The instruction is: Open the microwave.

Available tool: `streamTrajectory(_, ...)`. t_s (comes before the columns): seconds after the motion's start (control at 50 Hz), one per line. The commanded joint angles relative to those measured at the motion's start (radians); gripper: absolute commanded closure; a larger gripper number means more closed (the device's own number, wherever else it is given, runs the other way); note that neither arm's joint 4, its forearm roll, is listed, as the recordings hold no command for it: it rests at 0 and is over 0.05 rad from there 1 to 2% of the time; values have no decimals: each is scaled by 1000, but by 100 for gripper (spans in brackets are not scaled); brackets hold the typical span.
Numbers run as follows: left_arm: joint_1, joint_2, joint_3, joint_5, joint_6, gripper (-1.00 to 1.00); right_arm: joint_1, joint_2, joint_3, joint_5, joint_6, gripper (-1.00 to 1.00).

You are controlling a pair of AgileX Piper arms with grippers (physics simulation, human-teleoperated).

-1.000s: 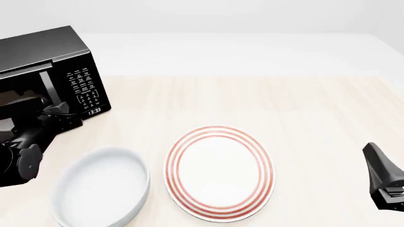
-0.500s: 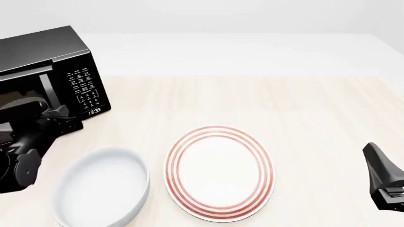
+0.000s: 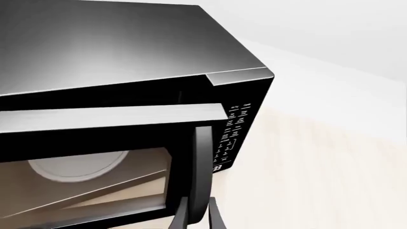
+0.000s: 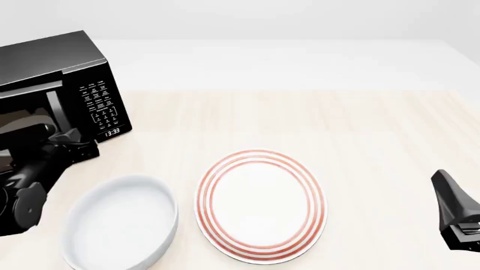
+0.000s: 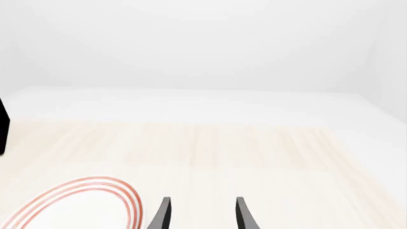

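- Boxy, glossy black microwave [image 4: 64, 79] sits at the table's far left, door ajar.
- Left gripper [image 3: 198, 217] pinches its slim vertical bar handle [image 3: 199, 171].
- Right gripper [image 5: 199, 214] is parted, holding nothing.

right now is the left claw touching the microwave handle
Touching. In the left wrist view the left claw has a finger on each side of the handle, closed against the bar with no gap showing.

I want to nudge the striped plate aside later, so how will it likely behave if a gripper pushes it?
The plate lies flat on the table, so it should slide rather than tip. It looks stiff and glazed, probably slippery and breakable. The white bowl sits close beside it, so a push that way likely bumps it.
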Motion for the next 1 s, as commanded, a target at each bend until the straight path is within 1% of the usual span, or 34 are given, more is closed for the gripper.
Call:
streamTrajectory(0.02,-79,-55,-21,-9,-26,100,-1,-2,0,1,0,-100)
streamTrajectory(0.42,-75,-104,18,-11,-27,100,0,-19,0,11,-2,-100)
streamTrajectory(0.54,-80,-83,35,-43,-38,100,-3,-10,0,3,-2,-100)
streamTrajectory(1.0,-93,-150,67,-18,-45,100,-2,-14,0,7,-3,-100)
